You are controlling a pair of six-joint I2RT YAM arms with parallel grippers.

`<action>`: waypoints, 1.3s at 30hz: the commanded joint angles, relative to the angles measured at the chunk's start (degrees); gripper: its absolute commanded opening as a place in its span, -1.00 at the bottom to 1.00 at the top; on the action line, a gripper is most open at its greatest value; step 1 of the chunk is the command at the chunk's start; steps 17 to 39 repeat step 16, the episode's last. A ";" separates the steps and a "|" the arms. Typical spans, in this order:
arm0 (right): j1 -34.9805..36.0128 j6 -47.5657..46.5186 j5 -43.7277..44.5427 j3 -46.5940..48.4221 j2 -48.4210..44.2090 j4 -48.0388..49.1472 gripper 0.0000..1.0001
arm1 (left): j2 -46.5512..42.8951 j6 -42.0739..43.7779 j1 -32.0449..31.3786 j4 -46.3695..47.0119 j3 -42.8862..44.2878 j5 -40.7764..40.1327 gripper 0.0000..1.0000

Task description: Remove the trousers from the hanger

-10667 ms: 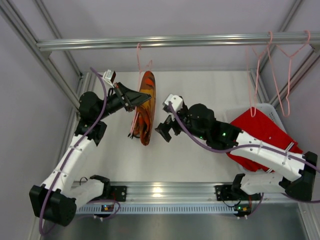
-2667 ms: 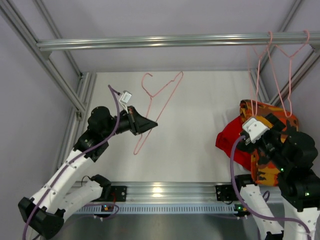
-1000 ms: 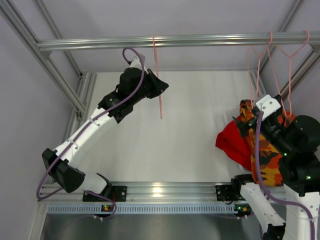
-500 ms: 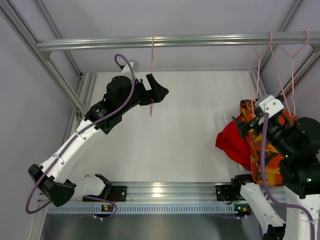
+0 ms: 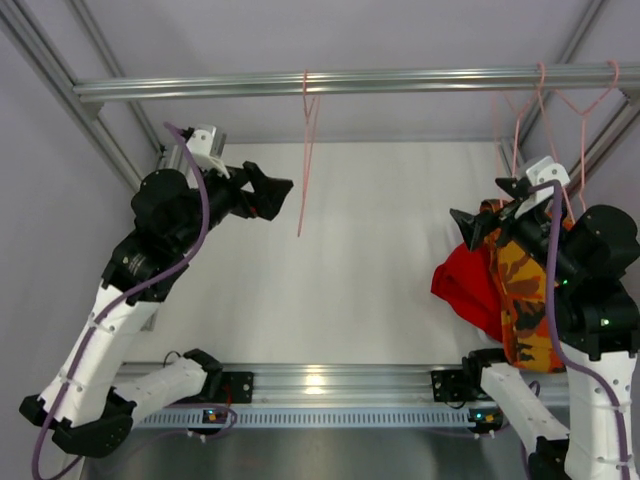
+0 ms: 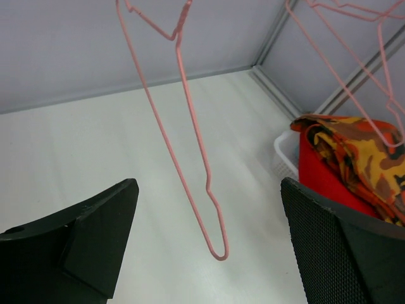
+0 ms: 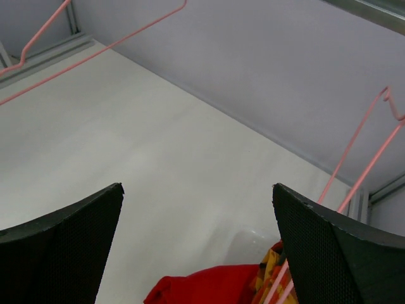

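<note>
I am holding my left pincer (image 5: 272,192) wide open and empty, up in the air left of the middle of the table (image 5: 380,290); its two black fingers (image 6: 95,240) are standing well apart with nothing between them but a view of the bare pink hanger (image 5: 305,160); that hanger is hanging by its hook from the metal rail (image 5: 200,88) just beyond my fingertips, edge-on to the overhead camera, and I am not touching it. My right pincer (image 5: 478,203) is also gaping open and gripping nothing; it is hovering high above the right side of the table, pointing toward the far left. The trousers are lying off the hanger at the right edge of the table, beneath my right arm; the orange-yellow patterned trousers (image 5: 525,300) are draping over the plain red trousers (image 5: 468,285), and both are resting in a white basket (image 6: 285,151), whose rim is showing only in my left wrist view. Two more pink hangers (image 5: 560,120) are dangling empty from the rail's right end, above that heap.
</note>
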 commanded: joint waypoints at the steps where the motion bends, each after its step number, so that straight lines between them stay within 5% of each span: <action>1: -0.38 9.38 -0.48 -1.00 0.49 7.79 0.99 | -2.10 7.41 2.55 -3.88 0.60 -0.65 0.98; 8: -0.30 17.92 0.39 -13.92 -5.13 13.42 0.99 | -8.51 11.64 8.54 -8.71 -5.99 -11.01 0.98; 16: -0.29 17.93 1.46 -13.58 -4.52 14.74 0.99 | -12.21 12.26 12.75 -9.69 -9.16 -15.94 0.98; 39: -0.29 17.93 1.46 -13.58 -4.52 14.74 0.99 | -12.21 12.26 12.75 -9.69 -9.16 -15.94 0.98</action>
